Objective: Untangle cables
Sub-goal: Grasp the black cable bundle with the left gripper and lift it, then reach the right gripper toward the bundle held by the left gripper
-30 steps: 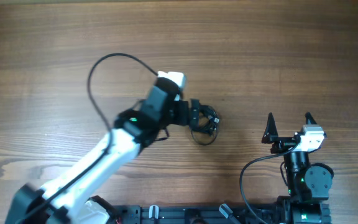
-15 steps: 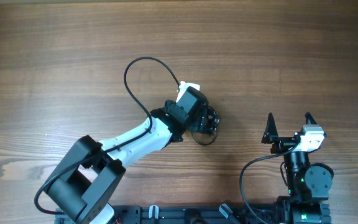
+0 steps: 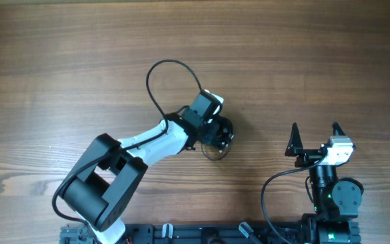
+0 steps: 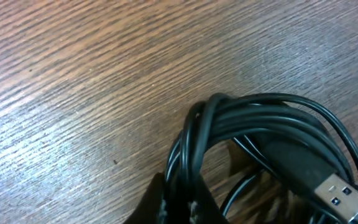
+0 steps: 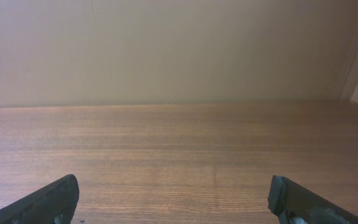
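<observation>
My left pincer [image 3: 217,131] clenches the cables [image 4: 253,130], knotted mid-table [image 3: 317,54]. Only its wrist view reveals a silver USB plug [image 4: 344,194]. My right pincer [image 3: 315,137] gapes at near right. Since a second ago, my left arm has folded inward.
</observation>
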Robot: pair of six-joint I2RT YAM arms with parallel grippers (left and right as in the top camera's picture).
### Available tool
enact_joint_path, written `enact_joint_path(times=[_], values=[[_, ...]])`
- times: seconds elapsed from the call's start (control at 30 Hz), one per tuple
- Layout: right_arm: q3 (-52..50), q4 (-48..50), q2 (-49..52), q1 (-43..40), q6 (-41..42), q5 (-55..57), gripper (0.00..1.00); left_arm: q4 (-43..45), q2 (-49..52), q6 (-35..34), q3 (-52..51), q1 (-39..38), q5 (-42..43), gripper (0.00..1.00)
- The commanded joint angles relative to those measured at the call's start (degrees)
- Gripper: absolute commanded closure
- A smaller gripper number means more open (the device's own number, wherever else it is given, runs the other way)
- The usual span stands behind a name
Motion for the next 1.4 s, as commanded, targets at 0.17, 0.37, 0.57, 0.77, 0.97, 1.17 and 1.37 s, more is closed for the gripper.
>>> enact_joint_path(times=[0.17,0.37,0.57,0.77,0.97,1.17,1.37], values=[[-0.07,0.20,-0.13,-0.17,-0.52,-0.52,0.00,-10.34,-7.98,-47.65,1.33,5.25,-16.76,0.94],[-0.07,0.20,-0.13,-0.17,-0.52,-0.50,0.00,-11.06,-11.10,-37.90,1.60,6.69,0.28,0.00],[-0.07,0.20,-0.13,-0.17,-0.55,-0.52,0.00,-11.02,-13.77,-16.00,1.64,12.24,-8.04,0.28],[-0.07,0.20,-0.13,-0.17,-0.55,-0.52,0.00,-7.45,-1.62,-14.27,1.64,13.31,1.07,0.38],[-0.07,0.20,-0.13,-0.17,-0.52,-0.52,0.00,-8.55,-1.40,-14.23,3.17,13.81,-4.00,0.96],[-0.04,0.20,-0.13,-0.17,-0.52,-0.52,0.00,-10.69,-19.34,3.50,5.73,15.17,-4.70,0.96],[-0.07,1.14,-0.13,-0.17,9.29,-6.19,0.00,-10.99,-24.28,14.45,5.73,15.17,4.28,0.96]])
